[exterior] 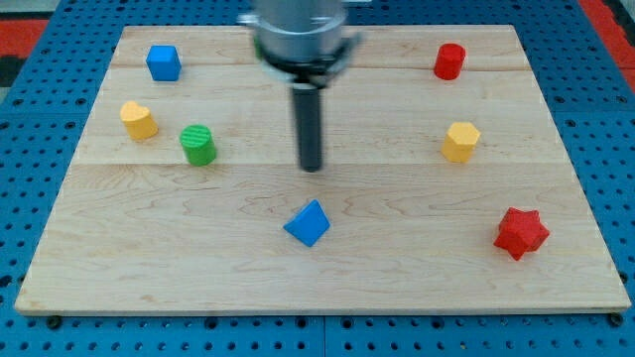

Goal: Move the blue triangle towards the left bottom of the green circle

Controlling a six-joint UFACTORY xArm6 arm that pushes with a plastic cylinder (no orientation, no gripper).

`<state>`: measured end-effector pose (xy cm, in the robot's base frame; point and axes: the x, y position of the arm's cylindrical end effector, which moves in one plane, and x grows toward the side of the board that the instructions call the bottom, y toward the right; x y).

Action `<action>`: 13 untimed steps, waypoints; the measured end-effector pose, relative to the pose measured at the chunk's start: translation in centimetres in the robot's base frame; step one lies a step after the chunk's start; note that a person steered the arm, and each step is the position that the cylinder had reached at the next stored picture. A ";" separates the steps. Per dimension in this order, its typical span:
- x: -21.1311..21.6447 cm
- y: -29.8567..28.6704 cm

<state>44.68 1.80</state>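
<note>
Not done: blue triangle (308, 223) lies well right of green circle (198, 145); my tip (312, 167) hovers beyond it, apart; no gripper fitted

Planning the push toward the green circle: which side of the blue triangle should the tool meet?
Meet the blue triangle on its right face, coming from the view's right. The green circle lies up-left, so its lower-left spot is leftward. My tip sits beyond the triangle, apart.

We are seeing the wooden board (327, 288) carrying a blue cube (164, 62), yellow block (139, 120), green circle (198, 145), blue triangle (308, 223), red cylinder (449, 61), yellow hexagon (460, 142) and red star (521, 233).
</note>
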 end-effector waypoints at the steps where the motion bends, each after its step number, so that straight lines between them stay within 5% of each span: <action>1: 4.2 3.0; 2: 6.7 -1.2; 3: 3.6 -11.2; 6: 4.7 3.6; 8: 9.0 -2.0; 10: 4.8 -14.0; 12: 6.9 -5.8; 13: 9.7 -11.8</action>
<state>54.41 -9.98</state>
